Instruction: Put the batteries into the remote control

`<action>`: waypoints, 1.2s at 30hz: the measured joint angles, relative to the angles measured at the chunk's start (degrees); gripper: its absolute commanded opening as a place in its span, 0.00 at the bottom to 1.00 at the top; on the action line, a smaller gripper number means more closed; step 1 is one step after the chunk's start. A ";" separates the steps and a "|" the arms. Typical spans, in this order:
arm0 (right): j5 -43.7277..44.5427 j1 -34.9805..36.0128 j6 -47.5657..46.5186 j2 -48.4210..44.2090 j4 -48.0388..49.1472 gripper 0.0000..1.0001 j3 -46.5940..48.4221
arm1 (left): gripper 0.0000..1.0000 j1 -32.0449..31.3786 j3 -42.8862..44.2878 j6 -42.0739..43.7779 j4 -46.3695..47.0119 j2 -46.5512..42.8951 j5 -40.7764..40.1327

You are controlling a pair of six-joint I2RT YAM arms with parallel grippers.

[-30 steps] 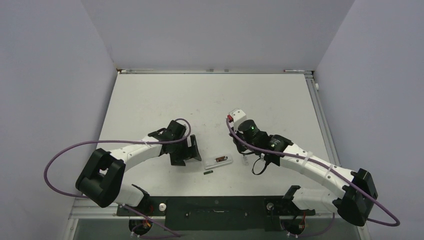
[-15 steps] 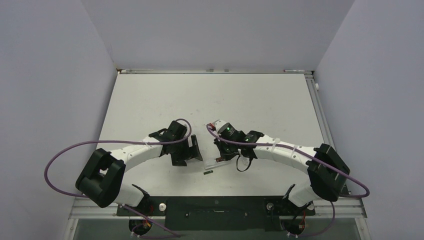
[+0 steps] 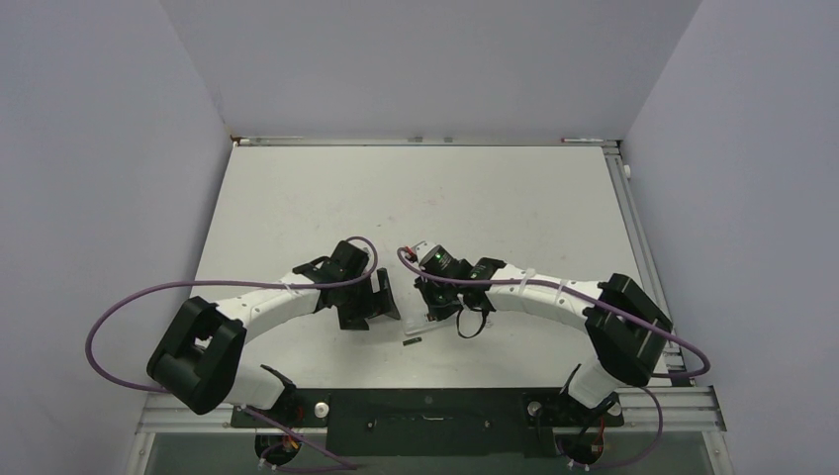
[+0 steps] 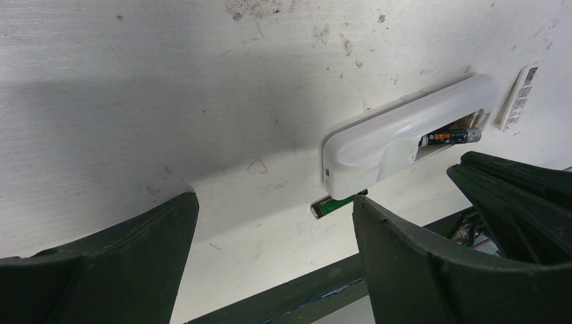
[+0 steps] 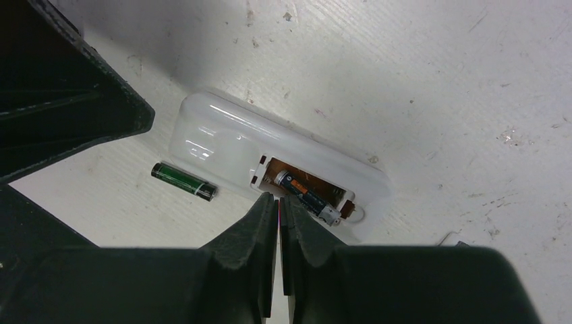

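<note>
While one slim dark cylindrical battery [image 5: 307, 197] sits inside the flat white plastic remote control [image 5: 222, 145], the loose battery [image 5: 183, 181] lies on the surface [image 5: 438, 81] parallel alongside, just beside the pressed-together right pincer [image 5: 278, 199]; the left pincer [image 4: 272, 206] is spread.

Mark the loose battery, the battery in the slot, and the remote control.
loose battery [image 5: 183, 181], right wrist view, middle of its green body.
battery in the slot [image 5: 305, 196], right wrist view, its dark mid-section.
remote control [image 5: 216, 145], right wrist view, white casing beside the slot.

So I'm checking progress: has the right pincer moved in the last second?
Yes. The right pincer swung left toward the loose battery, which stayed put, and is now shut above the remote control.
</note>
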 measured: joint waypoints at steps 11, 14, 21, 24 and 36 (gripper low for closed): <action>0.63 0.00 0.42 2.56 0.17 0.08 0.83 | 0.82 -0.04 -0.15 0.04 -0.02 -0.22 -0.02; 0.92 0.00 0.55 2.62 0.24 0.08 0.83 | 0.82 -0.04 -0.39 0.07 -0.04 -0.50 -0.02; 1.68 0.00 0.87 2.62 0.50 0.08 0.83 | 0.82 -0.04 -0.68 0.17 -0.07 -0.87 0.00; 1.99 0.00 1.05 2.62 0.50 0.09 0.83 | 0.82 -0.04 -0.70 0.20 -0.07 -0.90 0.00; 2.40 0.00 1.86 3.58 1.11 0.08 0.83 | 0.82 -0.04 -0.96 0.22 -0.07 -1.27 -0.04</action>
